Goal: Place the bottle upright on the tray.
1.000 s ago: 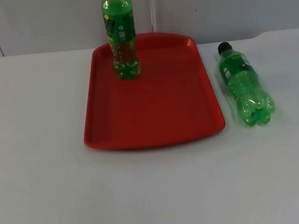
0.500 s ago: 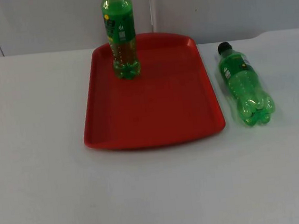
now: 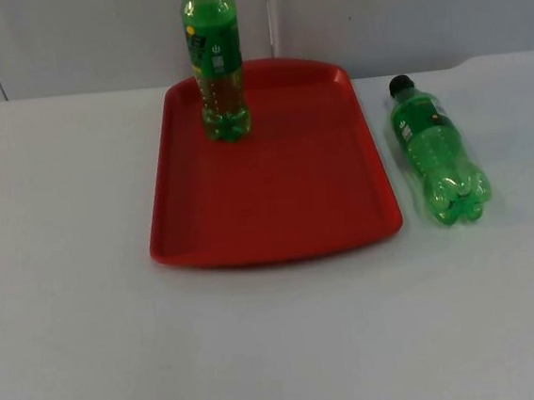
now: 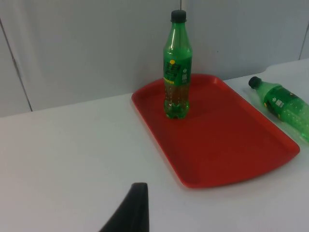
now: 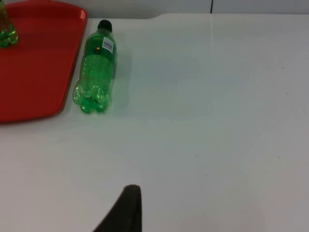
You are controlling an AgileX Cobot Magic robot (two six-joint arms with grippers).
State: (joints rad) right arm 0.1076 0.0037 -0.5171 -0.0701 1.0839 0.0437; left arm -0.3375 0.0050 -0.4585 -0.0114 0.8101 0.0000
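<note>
1 green bottle (image 3: 214,59) stands upright at the far-left part of the red tray (image 3: 287,207). A 2nd bottle (image 3: 435,151) lies on its side on the white table (image 3: 71,323), just beside the tray's right edge, cap toward the wall. I cannot tell either claw's state.

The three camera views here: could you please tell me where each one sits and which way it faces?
Top view: fixed above, looking down and forward at the red tray, standing bottle and lying bottle on the white table; no robot parts.
Left wrist view: low, facing the tray; one black fingertip.
Right wrist view: low, facing the lying bottle; one black fingertip.
All three share the tray and both bottles.
</note>
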